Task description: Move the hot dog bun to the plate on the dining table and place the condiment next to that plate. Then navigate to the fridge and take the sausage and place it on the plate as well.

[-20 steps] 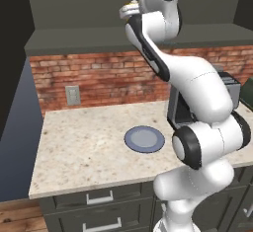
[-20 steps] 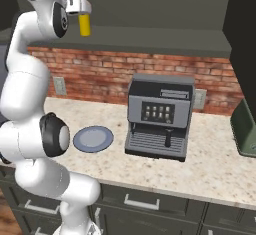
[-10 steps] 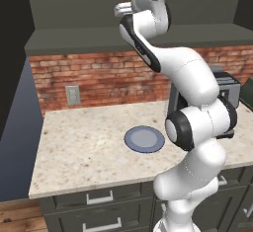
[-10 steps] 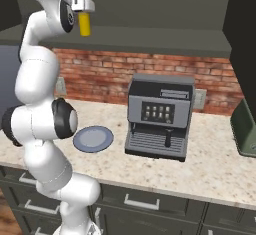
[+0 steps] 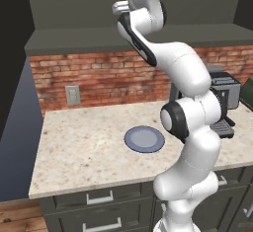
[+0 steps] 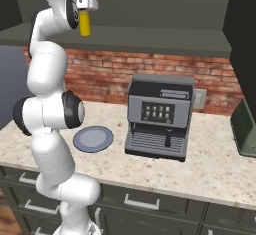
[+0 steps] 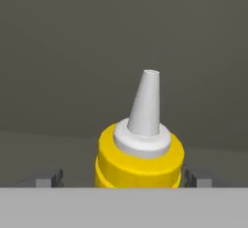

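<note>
The arm is raised high in front of the dark upper cabinet, above the brick back wall. In the right base view the end effector (image 6: 86, 10) sits at the top of the arm, with the condiment (image 6: 85, 23) just below it, a yellow bottle standing on the ledge well above the tabletop (image 6: 210, 164). In the hand view the condiment (image 7: 140, 156) stands between the two grey fingertips (image 7: 48, 178), its white nozzle pointing away from the camera toward a plain grey cabinet face. The fingertips stand wide, one on each side of the yellow body, and the bottle is still standing on the ledge, so the end effector is not grasping the condiment yet.

Below, a small blue-grey plate (image 5: 144, 139) lies flat on the speckled tabletop (image 5: 79, 147), near its middle in the left base view and just left of the coffee machine (image 6: 160, 116) in the right base view. The coffee machine stands against the brick wall (image 5: 99, 78). A wall outlet (image 5: 72, 96) is on the bricks at far left. A dark green object (image 6: 245, 129) sits at the right edge of the tabletop.
</note>
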### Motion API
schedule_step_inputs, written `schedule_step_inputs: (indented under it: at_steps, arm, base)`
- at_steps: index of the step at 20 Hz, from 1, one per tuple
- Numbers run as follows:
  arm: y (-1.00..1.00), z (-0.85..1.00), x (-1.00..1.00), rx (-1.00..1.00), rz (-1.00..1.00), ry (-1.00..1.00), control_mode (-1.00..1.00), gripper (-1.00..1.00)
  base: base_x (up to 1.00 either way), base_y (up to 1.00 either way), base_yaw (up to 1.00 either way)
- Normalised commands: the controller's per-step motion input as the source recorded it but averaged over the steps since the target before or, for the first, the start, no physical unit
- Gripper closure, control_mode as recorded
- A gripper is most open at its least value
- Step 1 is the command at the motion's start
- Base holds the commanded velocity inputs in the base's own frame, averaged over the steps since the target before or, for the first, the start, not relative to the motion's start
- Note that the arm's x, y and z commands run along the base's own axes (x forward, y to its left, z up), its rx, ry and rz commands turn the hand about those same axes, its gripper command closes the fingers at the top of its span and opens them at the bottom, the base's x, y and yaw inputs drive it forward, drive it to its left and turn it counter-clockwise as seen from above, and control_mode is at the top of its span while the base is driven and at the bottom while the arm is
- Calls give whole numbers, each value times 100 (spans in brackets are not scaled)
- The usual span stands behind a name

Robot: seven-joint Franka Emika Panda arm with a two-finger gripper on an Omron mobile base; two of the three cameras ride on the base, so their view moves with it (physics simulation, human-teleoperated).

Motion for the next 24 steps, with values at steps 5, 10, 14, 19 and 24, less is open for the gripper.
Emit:
schedule_step_inputs:
  at_steps: [5, 10, 14, 19, 24]
  arm:
    - [0, 0, 24, 0, 0, 0, -100, -100]
    - [0, 0, 16, 0, 0, 0, -100, 100]
    - [0, 0, -8, 0, 0, -3, -100, 100]
    - [0, 2, -67, 0, 0, -17, -100, 100]
    - [-7, 0, -100, 2, 0, -23, -100, 100]
  base:
    - [0, 0, 0]
    - [0, 0, 0]
    - [0, 0, 0]
    - [0, 0, 0]
    - [0, 0, 0]
